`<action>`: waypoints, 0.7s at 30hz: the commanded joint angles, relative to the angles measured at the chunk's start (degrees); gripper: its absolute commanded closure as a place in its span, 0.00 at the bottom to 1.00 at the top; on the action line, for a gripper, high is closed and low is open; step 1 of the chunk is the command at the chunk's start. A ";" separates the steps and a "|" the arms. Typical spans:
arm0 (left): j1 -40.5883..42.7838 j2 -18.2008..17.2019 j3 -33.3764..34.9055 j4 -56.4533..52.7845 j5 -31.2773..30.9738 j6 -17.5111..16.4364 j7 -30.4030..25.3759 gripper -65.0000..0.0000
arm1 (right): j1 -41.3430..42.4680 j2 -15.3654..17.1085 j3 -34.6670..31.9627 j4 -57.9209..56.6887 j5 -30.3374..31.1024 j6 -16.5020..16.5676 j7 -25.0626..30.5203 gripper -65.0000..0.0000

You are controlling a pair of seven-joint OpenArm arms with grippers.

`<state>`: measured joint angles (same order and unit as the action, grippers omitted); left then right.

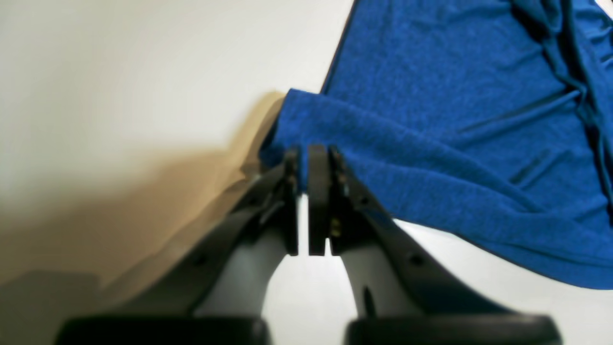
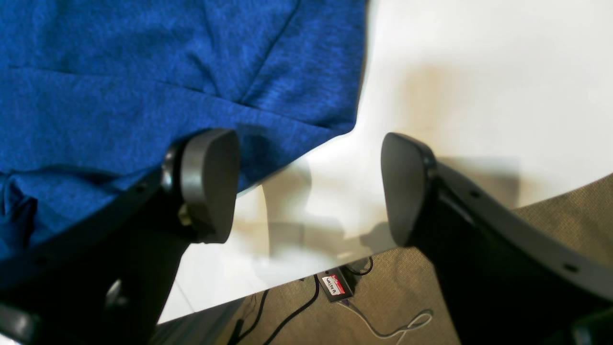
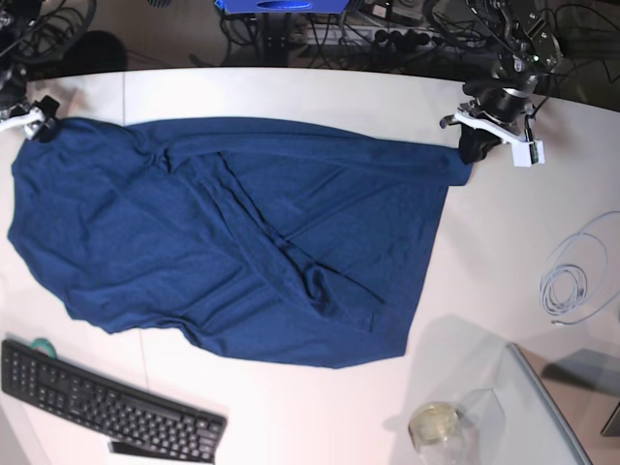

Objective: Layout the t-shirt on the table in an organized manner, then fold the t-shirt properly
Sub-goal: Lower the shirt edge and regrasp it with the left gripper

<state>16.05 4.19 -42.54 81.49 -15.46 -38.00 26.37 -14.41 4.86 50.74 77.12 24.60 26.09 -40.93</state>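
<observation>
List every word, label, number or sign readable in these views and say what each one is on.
Small black device on the carpet below the table edge: a red and white label with handwritten lettering, too blurred to read.
Keyboard: key legends too small to read.
T-shirt: no print or label visible.
No other text can be read.

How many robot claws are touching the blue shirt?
1 for sure: the left gripper pinches the t-shirt corner. The right gripper hangs open at the opposite corner; whether it touches is unclear.
</observation>
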 commanded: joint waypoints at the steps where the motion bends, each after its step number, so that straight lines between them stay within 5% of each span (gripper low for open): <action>1: 0.08 -0.45 -0.14 0.92 -1.11 -0.55 -1.18 0.98 | 0.39 0.98 0.20 0.72 0.67 0.60 0.88 0.34; 6: 0.96 -0.54 -0.31 2.95 -1.37 -0.46 -1.18 0.93 | 0.39 0.98 0.20 0.64 0.67 0.60 0.88 0.34; 13: 0.78 -0.63 -0.31 2.59 -1.11 -0.46 -1.27 0.33 | 0.30 0.98 0.20 0.64 0.67 0.60 0.88 0.34; 21: -3.53 -1.42 0.21 -1.45 -1.11 3.05 -1.27 0.32 | 0.39 0.98 0.20 0.64 0.67 0.60 0.88 0.34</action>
<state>12.53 3.40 -42.15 79.37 -15.66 -34.76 26.35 -14.17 4.84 50.74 77.08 24.60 26.09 -40.91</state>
